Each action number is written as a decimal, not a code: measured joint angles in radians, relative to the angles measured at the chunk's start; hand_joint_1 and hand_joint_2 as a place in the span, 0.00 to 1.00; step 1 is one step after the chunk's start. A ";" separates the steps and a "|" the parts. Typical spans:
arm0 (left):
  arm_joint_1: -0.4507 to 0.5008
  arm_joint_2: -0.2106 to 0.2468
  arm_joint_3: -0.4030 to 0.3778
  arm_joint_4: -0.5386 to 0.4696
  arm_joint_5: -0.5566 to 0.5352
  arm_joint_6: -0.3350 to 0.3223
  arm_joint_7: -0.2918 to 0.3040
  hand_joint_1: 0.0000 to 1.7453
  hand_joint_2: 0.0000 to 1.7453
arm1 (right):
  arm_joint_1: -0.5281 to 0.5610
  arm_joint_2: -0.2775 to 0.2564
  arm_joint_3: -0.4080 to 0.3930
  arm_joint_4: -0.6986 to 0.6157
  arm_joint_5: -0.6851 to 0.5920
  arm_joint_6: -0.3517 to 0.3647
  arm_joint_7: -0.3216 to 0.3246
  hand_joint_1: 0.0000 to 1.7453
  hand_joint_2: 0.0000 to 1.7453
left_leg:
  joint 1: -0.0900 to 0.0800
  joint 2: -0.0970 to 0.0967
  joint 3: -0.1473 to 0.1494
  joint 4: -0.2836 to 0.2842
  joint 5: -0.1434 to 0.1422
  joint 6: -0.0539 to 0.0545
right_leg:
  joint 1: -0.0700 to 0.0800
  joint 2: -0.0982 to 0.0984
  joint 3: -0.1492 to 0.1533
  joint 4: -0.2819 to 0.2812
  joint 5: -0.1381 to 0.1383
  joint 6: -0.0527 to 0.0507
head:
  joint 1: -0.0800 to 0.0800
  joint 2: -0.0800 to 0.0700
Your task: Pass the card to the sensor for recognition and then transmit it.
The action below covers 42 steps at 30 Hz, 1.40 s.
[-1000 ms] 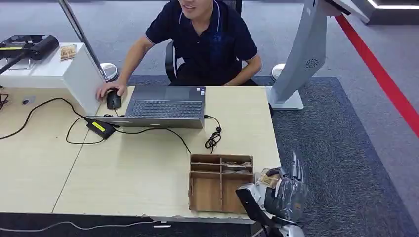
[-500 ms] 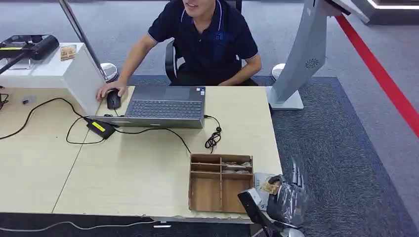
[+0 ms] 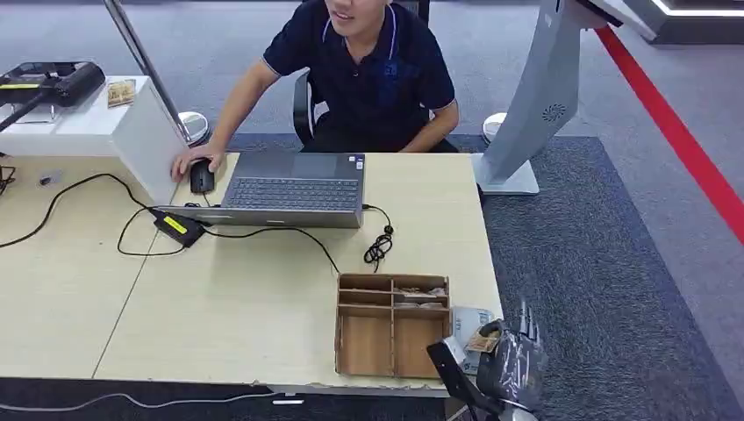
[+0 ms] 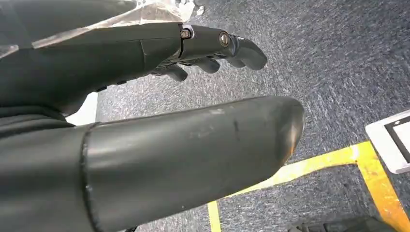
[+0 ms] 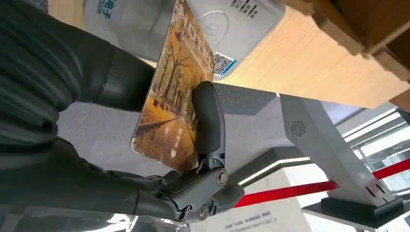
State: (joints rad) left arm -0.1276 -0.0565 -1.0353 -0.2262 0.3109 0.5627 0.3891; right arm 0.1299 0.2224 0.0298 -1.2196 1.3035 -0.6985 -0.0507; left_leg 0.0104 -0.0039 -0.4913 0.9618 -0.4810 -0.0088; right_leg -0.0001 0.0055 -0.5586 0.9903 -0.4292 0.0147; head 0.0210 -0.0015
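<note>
Right hand (image 3: pixel 509 364) pinches the card (image 5: pixel 176 92) edge-on, just above the white card reader (image 3: pixel 471 317) at lower right; left hand (image 4: pixel 145 96) hangs empty, fingers apart.

sensor (image 3: pixel 471 317) | part hidden by right hand (image 3: pixel 509 358) | print partly readable

Card (image 5: pixel 174 104): glossy printed face, autumn-tree photo, smooth, thin and stiff, likely plastic. Pinched by right hand (image 5: pixel 145 145), whose fingers (image 5: pixel 209 116) are matt dark grey plastic with bare metal pivot pins.

Sensor (image 5: pixel 212 24), near the table's right front corner: smooth pale grey plastic, slight sheen, a paper-like sticker on it.

Table (image 3: pixel 237 298): light wood-grain laminate, matt.

Divided tray (image 3: pixel 392 324): raw brown cardboard, rough cut edges.

Left hand (image 4: pixel 159 121): matt dark plastic, faint scuffs on the thumb.

Floor (image 3: pixel 605 263): coarse grey carpet.

Laptop (image 3: pixel 294 189): matt grey shell, possibly metal.
</note>
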 joint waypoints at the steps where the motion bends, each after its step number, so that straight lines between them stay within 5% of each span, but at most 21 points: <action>1: 0.000 0.000 0.000 0.000 0.000 0.000 0.000 0.00 0.00 | -0.001 -0.001 -0.001 0.004 0.000 0.000 0.000 1.00 1.00 | 0.000 0.000 0.000 0.000 0.000 0.000 | 0.000 0.000 0.000 0.000 0.000 0.000 | 0.000 0.000; 42: 0.000 0.000 -0.006 0.000 -0.009 -0.004 0.004 0.00 0.00 | -0.011 -0.009 -0.004 0.035 0.001 0.000 0.003 1.00 1.00 | 0.000 0.000 0.000 0.000 0.000 0.000 | 0.000 0.000 0.000 0.000 0.000 0.000 | 0.000 0.000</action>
State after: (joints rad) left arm -0.1276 -0.0565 -1.0414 -0.2262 0.3017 0.5589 0.3929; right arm 0.1187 0.2136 0.0256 -1.1845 1.3043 -0.6985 -0.0473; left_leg 0.0104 -0.0039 -0.4911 0.9618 -0.4810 -0.0088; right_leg -0.0001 0.0055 -0.5584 0.9903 -0.4292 0.0147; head 0.0214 -0.0015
